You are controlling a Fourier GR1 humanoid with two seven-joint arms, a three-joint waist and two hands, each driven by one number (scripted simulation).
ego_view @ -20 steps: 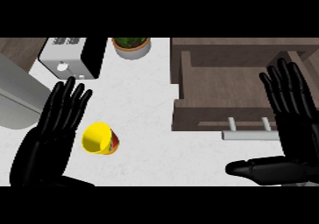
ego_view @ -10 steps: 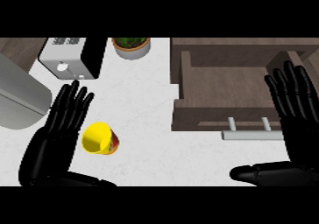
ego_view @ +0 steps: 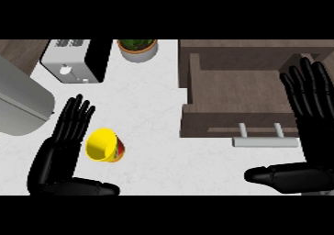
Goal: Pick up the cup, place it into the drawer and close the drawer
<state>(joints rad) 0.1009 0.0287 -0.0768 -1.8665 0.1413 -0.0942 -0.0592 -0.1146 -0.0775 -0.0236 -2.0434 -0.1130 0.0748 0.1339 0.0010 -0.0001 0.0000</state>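
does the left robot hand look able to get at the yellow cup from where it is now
Probably yes. The left robot hand is open right beside the yellow cup, which stands upright on the counter, with nothing between them.

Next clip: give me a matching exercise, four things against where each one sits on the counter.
Things:
1. cup
2. toaster
3. plant
4. drawer

Places:
A. open, at the right
B. far edge, middle
C. far left corner
D. upright beside the left hand

Pairs: 1-D, 2-C, 3-B, 4-A
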